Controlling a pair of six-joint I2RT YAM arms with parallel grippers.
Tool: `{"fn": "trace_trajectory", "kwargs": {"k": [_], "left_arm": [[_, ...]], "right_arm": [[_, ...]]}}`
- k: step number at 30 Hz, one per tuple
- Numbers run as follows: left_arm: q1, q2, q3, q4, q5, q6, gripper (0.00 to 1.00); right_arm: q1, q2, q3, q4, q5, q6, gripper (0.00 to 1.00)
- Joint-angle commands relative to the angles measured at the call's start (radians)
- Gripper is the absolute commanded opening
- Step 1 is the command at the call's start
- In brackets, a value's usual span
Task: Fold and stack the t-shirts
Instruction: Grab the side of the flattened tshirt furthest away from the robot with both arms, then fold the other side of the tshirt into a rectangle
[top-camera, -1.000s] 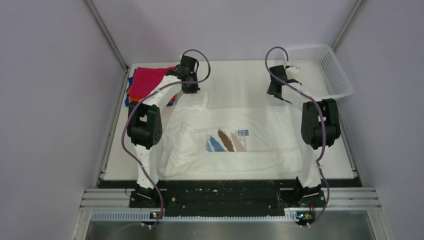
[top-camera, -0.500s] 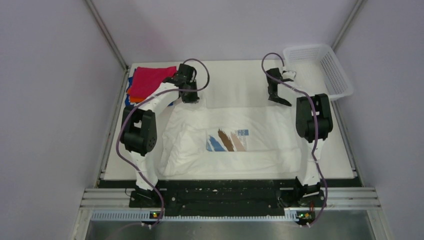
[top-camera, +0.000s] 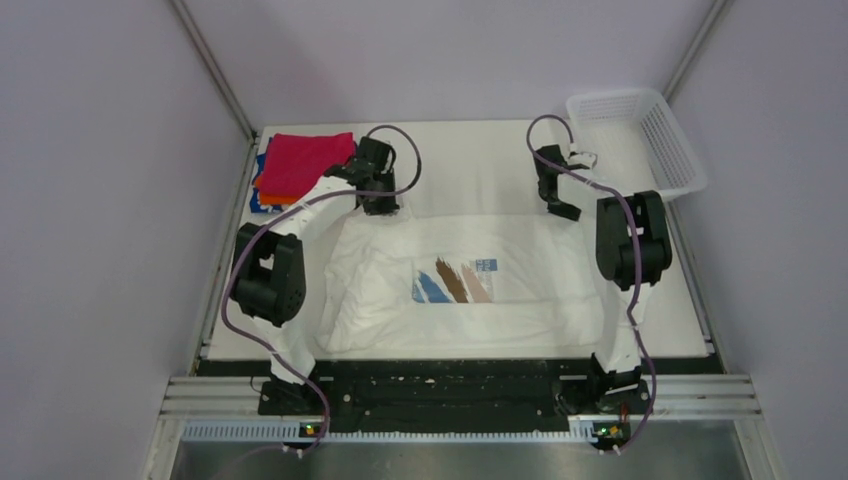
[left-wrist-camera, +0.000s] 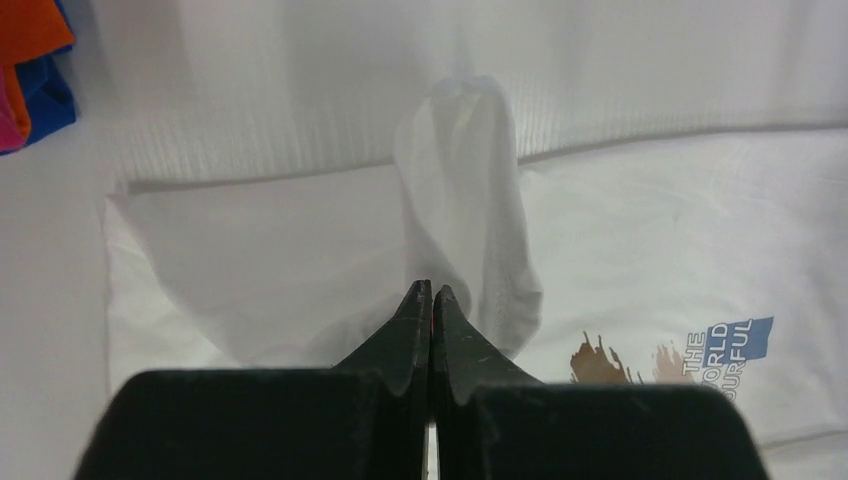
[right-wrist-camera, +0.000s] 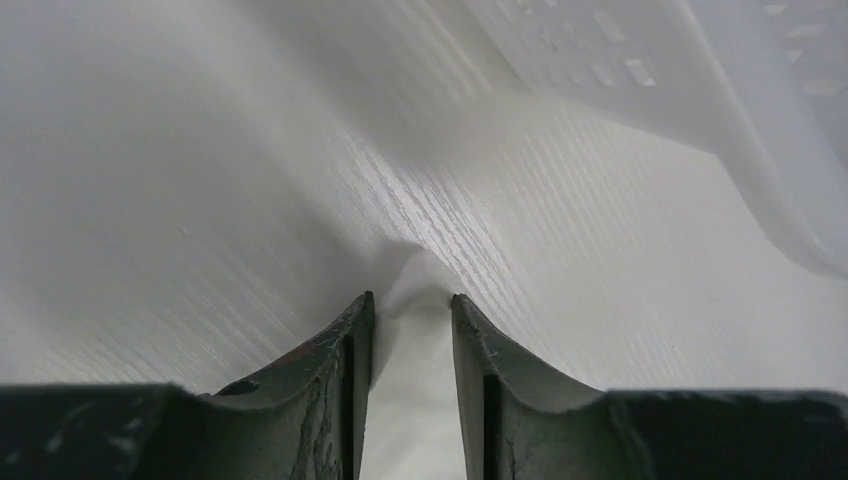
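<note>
Cloth now sits between the jaws of the right gripper (right-wrist-camera: 410, 300), which has dropped down from beside the basket (top-camera: 672, 150) onto the corner of the white t-shirt (top-camera: 545, 285) nearest it. A second ago those jaws were wide; now they are close in on the fold (tight or not, I cannot tell). The left gripper (left-wrist-camera: 432, 292) is squeezed shut on the shirt's other back corner, away from the basket. The shirt lies spread out just beside the basket. With both back corners caught, the fold can likely start. The folded pile (top-camera: 300, 165) waits well across from the basket.
</note>
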Motion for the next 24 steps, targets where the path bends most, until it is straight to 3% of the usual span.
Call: {"fn": "trace_trajectory", "kwargs": {"k": [1, 7, 24], "left_arm": [[-0.008, -0.116, -0.048, 0.035, -0.034, 0.007, 0.0], [-0.027, -0.218, -0.141, 0.039, -0.072, 0.011, 0.0], [-0.139, -0.572, -0.462, -0.007, -0.237, -0.086, 0.0]], "right_arm": [[-0.002, -0.042, -0.003, 0.009, 0.02, 0.01, 0.27], [0.002, -0.119, -0.055, 0.084, 0.018, -0.003, 0.03], [0.055, -0.441, -0.387, 0.083, -0.018, 0.056, 0.03]]}}
